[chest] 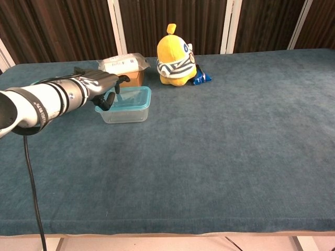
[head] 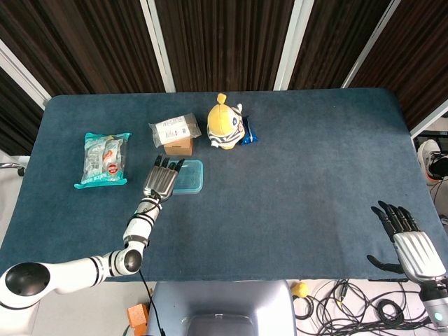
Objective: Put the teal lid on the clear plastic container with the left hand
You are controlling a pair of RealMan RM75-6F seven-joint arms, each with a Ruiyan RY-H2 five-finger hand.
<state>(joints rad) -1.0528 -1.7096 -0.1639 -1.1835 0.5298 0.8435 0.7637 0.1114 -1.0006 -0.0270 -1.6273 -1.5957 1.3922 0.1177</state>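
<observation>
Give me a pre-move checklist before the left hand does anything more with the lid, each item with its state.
1. Teal lid sits on the clear plastic container: ok, it lies level on top in the chest view.
2. Lid pressed shut all round: cannot tell, the left edge is hidden by the left hand.
3. Left hand free of the lid: not ok, its fingers lie over the container's left edge; contact cannot be told.
4. Room around the container: ok, the small brown box and yellow plush toy stand apart behind it.
5. Right hand out of the way: ok, open off the table's right near corner.
</observation>
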